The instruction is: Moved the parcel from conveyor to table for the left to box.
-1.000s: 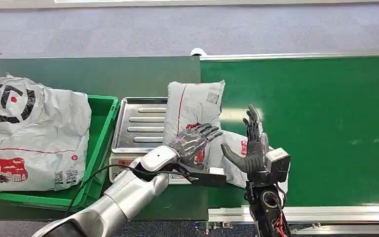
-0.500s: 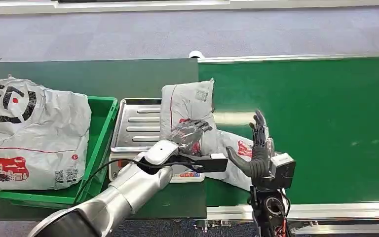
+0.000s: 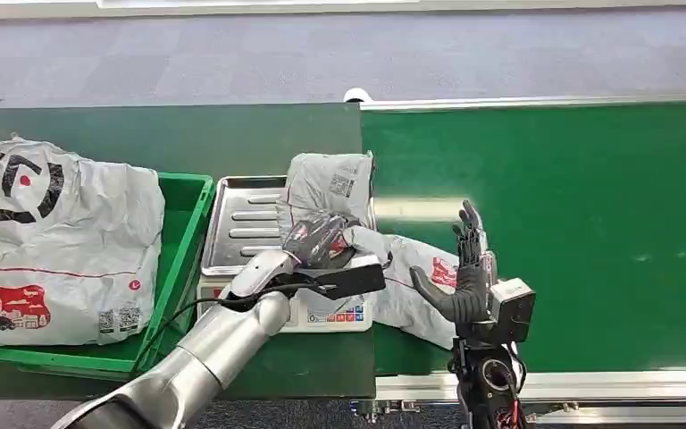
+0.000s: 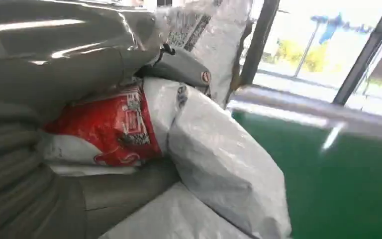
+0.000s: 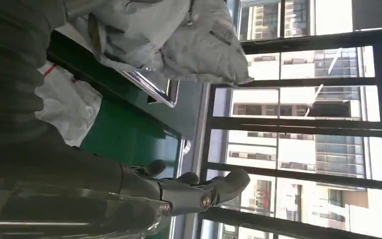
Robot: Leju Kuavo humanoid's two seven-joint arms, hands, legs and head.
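You are working at the seam where the conveyor [image 3: 589, 223] meets the table [image 3: 143, 134], and the steel scale tray [image 3: 246, 223] sitting just on the table side of that seam is your landmark. Well to the far side of the tray from the belt stands the green box [image 3: 188, 214], with a large white bag [image 3: 62, 232] already heaped in it; that is where this parcel has to end up. The parcel [image 3: 326, 183] itself lies across the tray's belt-side edge, crumpled and half on the tray, and a second parcel [image 3: 411, 286] lies just beside the tray on the belt. Your left hand [image 3: 317, 239] has its fingers curled into the parcel's plastic at the red print, which the left wrist view confirms, so treat it as a grip on a soft, slippery bag. I judge the step in hand to be the carry to the box: lift enough that the sagging end clears the tray rim and the box wall before you swing away from the belt, or it may snag or drag the second parcel along. Your right hand [image 3: 464, 268] stands upright over the belt beside the second parcel, fingers spread and holding nothing; keep it there, out of the left arm's path.
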